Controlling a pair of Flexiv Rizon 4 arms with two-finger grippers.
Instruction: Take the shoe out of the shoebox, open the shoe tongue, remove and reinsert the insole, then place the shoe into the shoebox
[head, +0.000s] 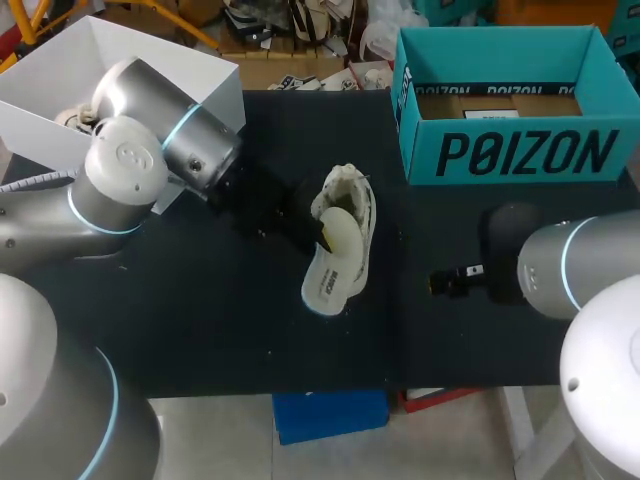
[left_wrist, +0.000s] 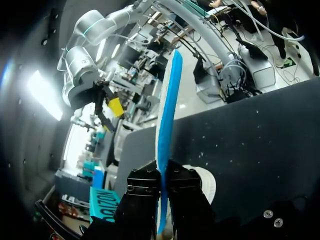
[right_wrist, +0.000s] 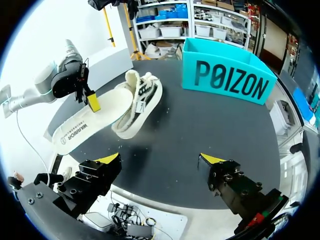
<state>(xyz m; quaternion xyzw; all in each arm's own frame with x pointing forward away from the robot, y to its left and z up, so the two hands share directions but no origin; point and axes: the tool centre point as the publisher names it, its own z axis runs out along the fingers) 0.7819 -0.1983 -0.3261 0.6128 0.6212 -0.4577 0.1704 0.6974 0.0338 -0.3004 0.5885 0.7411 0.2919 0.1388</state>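
The left pincer (left_wrist: 162, 176) is clamped on the edge of the insole (right_wrist: 80, 127), holding it out of the shoe. The insole's free end hangs just left of the white sneaker (right_wrist: 140, 100), which stands upright in the middle of the black desk (head: 200, 320). The right pincer (right_wrist: 160, 161) hovers near the desk's near right edge, fingers wide apart and holding nothing. The teal shoebox (head: 510, 150) stands open at the far right.

The main risk is reinsertion. Nothing steadies the sneaker, so a push from the insole would likely slide or roll it instead of seating the insole. Gripped only at one edge, the insole could also buckle at the collar, catch on the tongue, or twist in the grip.
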